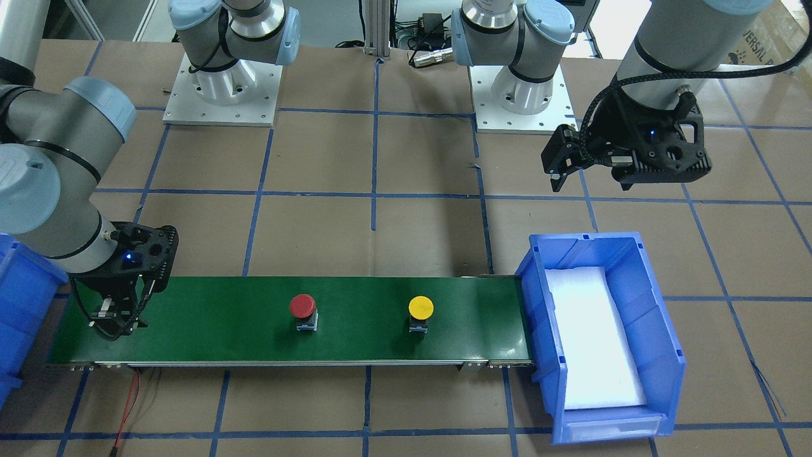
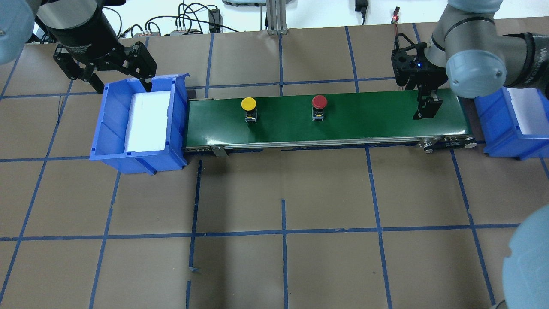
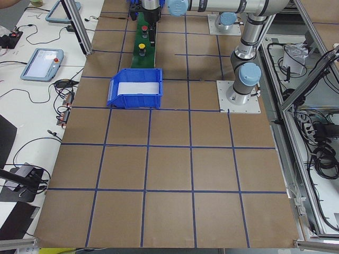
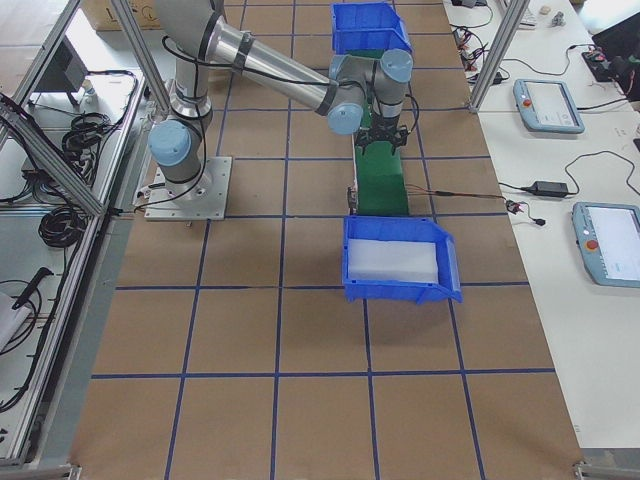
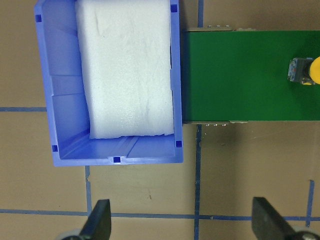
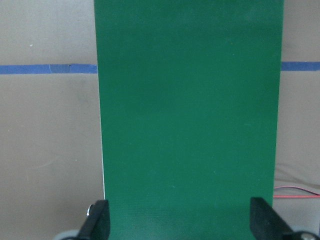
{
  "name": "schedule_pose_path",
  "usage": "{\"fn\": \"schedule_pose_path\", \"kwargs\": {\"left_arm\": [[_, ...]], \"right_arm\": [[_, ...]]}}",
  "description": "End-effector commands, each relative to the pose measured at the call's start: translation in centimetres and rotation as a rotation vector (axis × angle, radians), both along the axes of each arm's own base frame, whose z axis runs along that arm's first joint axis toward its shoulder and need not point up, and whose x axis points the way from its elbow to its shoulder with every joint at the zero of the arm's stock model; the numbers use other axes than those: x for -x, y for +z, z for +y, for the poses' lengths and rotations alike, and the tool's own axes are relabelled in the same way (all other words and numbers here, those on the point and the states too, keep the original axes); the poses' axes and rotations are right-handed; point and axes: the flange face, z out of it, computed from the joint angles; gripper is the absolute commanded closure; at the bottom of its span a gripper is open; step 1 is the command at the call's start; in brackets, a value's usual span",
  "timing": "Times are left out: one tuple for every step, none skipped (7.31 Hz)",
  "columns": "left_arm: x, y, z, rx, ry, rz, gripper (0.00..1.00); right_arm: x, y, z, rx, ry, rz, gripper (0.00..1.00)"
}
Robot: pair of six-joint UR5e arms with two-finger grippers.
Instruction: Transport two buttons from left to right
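The yellow button (image 2: 248, 104) and the red button (image 2: 319, 102) stand upright on the green conveyor belt (image 2: 369, 118), apart from each other; the front view shows the yellow button (image 1: 420, 309) and the red button (image 1: 302, 306) too. My left gripper (image 2: 122, 81) hangs open and empty behind the left blue bin (image 2: 107, 128). Its wrist view shows the yellow button (image 5: 307, 71) at the right edge. My right gripper (image 2: 426, 109) is open and empty just above the belt's right end, well right of the red button. Its wrist view shows only bare belt (image 6: 187, 110).
The left blue bin holds a white foam pad (image 2: 148, 120). A second blue bin (image 2: 497, 128) with white foam stands past the belt's right end. Brown table with blue tape lines (image 2: 283, 234). Red and black wires (image 1: 130, 406) run from the belt's end.
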Motion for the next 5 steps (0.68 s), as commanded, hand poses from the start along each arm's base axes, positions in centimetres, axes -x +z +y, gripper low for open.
{"fn": "schedule_pose_path", "kwargs": {"left_arm": [[0.15,0.10,0.06,0.004,-0.003,0.000,0.00],[0.15,-0.06,-0.05,0.001,-0.003,0.000,0.00],[0.15,-0.06,0.02,0.001,-0.003,0.000,0.00],[0.15,-0.15,-0.02,-0.002,-0.003,0.001,0.00],[0.19,0.10,0.12,0.004,-0.003,0.003,0.00]], "right_arm": [[-0.01,0.04,-0.01,-0.001,0.008,0.000,0.02],[-0.02,0.13,0.01,0.001,0.008,0.000,0.02],[0.07,0.10,0.03,-0.002,0.014,-0.001,0.02],[0.07,0.10,0.03,-0.002,0.019,-0.001,0.02],[-0.14,0.02,0.00,-0.002,0.019,-0.004,0.02]]}}
